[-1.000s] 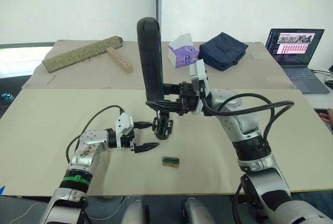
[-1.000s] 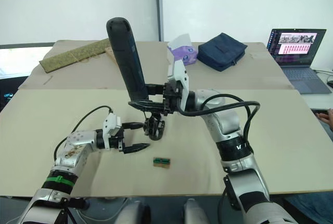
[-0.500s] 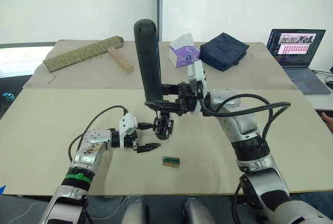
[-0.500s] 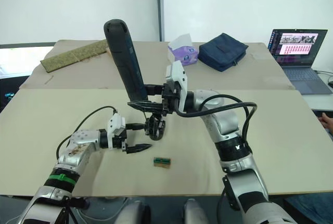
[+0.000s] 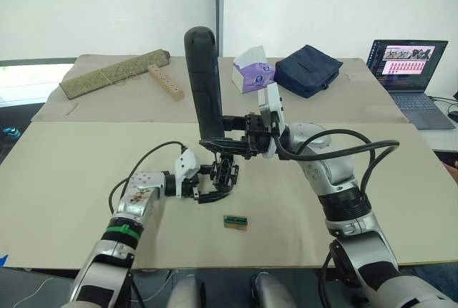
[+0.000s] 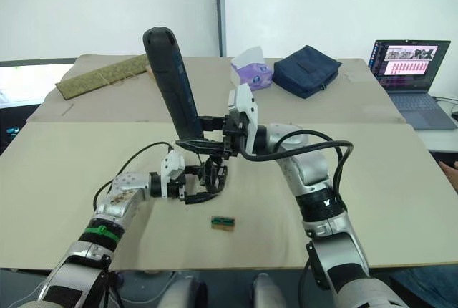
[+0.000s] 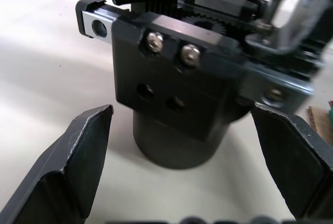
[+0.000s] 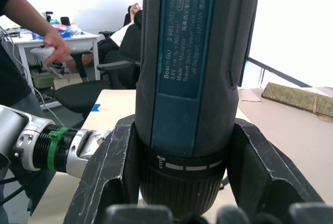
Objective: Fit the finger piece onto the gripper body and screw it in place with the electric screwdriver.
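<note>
The gripper body (image 5: 225, 174) stands on the tan table (image 5: 71, 157), a black block on a round base (image 7: 174, 146). My left gripper (image 5: 217, 185) is open, one finger (image 7: 78, 161) on each side of that base and clear of it. The electric screwdriver (image 5: 204, 79) stands nearly upright above the body, and my right gripper (image 5: 223, 143) is shut on its lower end (image 8: 182, 182). Its thin metal bit (image 7: 281, 0) comes down onto the body's top. The finger piece is hidden; I cannot tell it apart from the body.
A small green-and-tan block (image 5: 235, 221) lies just in front of the body. At the back are a rolled mat (image 5: 114, 71), a wooden strip with holes (image 5: 164, 81), a tissue box (image 5: 250, 70), a dark bag (image 5: 306, 69) and a laptop (image 5: 404, 64). A person (image 8: 31, 21) stands beyond the table.
My left gripper has moved right, up to the gripper body, and its fingers now flank the base. The screwdriver held still.
</note>
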